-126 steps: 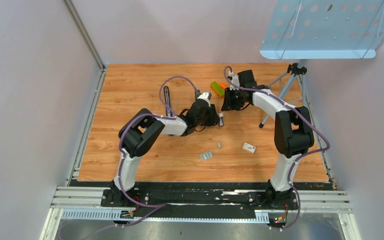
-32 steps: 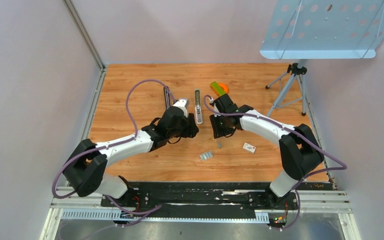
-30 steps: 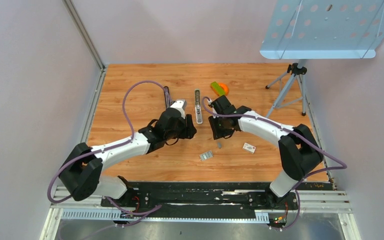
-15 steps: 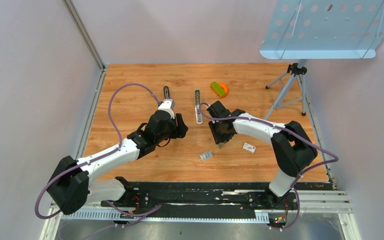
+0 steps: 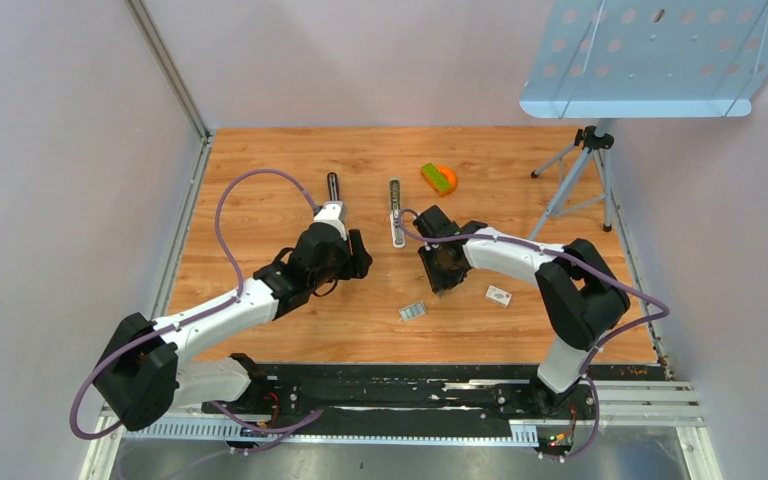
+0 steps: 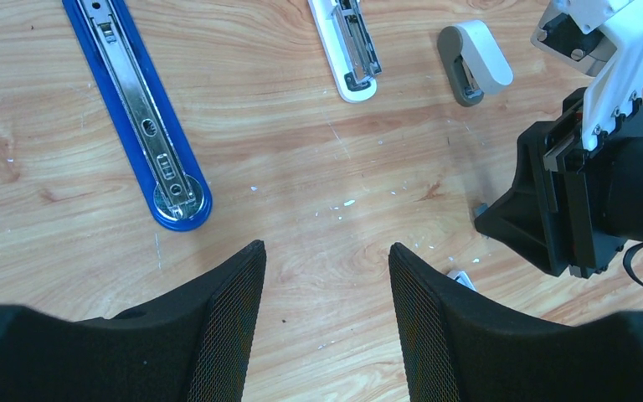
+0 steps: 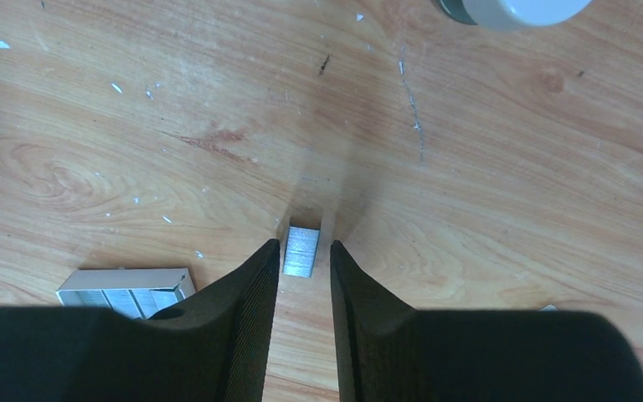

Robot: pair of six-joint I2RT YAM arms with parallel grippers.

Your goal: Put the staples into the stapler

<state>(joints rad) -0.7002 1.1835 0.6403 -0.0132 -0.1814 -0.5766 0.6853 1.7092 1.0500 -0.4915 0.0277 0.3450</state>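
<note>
A small silvery ribbed block of staples [image 7: 301,251] lies on the wooden table, at the tips of my right gripper [image 7: 304,248]. Its fingers straddle the block, slightly apart, with a thin gap on each side. From above, the right gripper [image 5: 442,283] covers the block. A white stapler [image 5: 396,212] lies opened flat, its metal channel up, also in the left wrist view [image 6: 347,46]. A blue stapler [image 6: 138,109] lies opened to its left [image 5: 333,188]. My left gripper [image 6: 326,255] is open and empty over bare wood [image 5: 358,258], near both staplers.
A silvery tray of staple strips [image 7: 126,289] [image 5: 413,311] lies left of the right fingers. A small white card [image 5: 499,295] lies right of them. A grey-and-white small tool [image 6: 473,63] sits by the white stapler. A green-orange object [image 5: 438,177] and a tripod [image 5: 570,185] stand at the back right.
The left arm has drawn back to the left, away from the white stapler. The right gripper has moved nearer and down over the staples block.
</note>
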